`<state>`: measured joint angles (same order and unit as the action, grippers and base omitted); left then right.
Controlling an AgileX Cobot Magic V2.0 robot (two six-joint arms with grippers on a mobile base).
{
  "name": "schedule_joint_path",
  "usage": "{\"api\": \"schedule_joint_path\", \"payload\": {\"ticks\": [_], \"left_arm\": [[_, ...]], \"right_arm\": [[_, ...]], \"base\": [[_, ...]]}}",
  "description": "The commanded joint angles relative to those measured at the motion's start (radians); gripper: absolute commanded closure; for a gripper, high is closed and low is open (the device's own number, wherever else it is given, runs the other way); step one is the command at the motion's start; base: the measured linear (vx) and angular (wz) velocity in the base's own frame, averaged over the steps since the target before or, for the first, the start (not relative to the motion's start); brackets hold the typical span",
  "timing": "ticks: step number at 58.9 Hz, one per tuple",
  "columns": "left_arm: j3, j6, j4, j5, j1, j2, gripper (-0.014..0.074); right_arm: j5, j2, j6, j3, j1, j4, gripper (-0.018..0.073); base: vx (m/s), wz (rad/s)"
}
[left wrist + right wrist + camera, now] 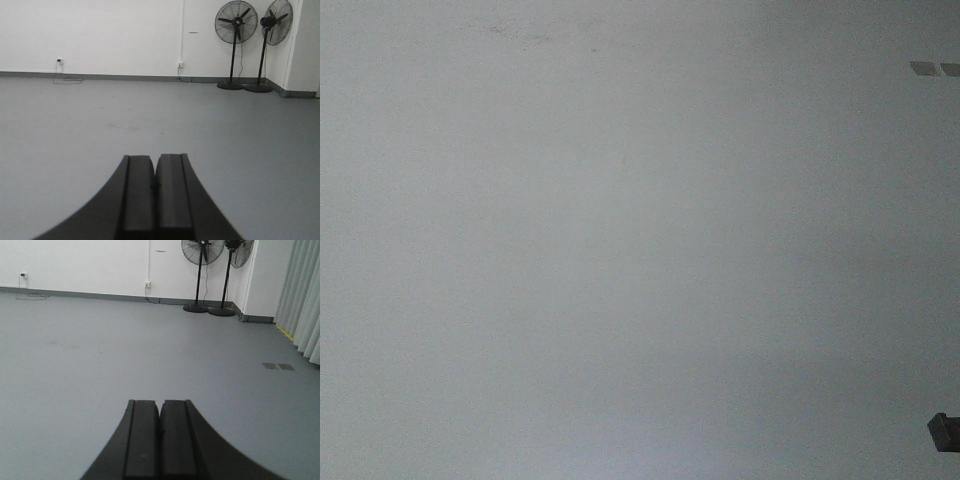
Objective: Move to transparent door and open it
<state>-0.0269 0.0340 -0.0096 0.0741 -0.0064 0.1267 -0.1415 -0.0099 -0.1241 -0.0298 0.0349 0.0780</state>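
Observation:
The transparent door is out of view in every frame. My left gripper [155, 161] is shut, its two dark pads pressed together with nothing between them, pointing over bare grey floor [75, 125]. In the right wrist view my right gripper [160, 404] is likewise shut and empty above the same floor [75, 355]. The front view shows mostly grey floor [620, 250], with a dark gripper tip at the lower right edge.
Two black pedestal fans [235, 45] [200, 275] stand in the far right corner by a white wall [100, 35] with sockets and a trailing cable. Pale curtains [305, 300] hang at the right. Two grey floor plates [278, 366] [933, 69] lie on the right; a dark object [945, 432] pokes in.

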Motion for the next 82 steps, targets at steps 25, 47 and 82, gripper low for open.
{"api": "schedule_joint_path", "payload": {"ticks": [25,47,82], "left_arm": [[-0.030,-0.001,-0.010,0.082,-0.004,0.009,0.0602],[-0.030,-0.001,-0.010,0.082,-0.004,0.009,0.0602],[-0.030,-0.001,-0.010,0.082,-0.004,0.009,0.0602]], "right_arm": [[0.082,-0.014,-0.002,-0.014,0.007,-0.001,0.0567],[0.082,-0.014,-0.002,-0.014,0.007,-0.001,0.0567],[0.082,-0.014,-0.002,-0.014,0.007,-0.001,0.0567]], "base": [[0.00,0.00],[0.00,0.00],[0.03,0.00]]}}
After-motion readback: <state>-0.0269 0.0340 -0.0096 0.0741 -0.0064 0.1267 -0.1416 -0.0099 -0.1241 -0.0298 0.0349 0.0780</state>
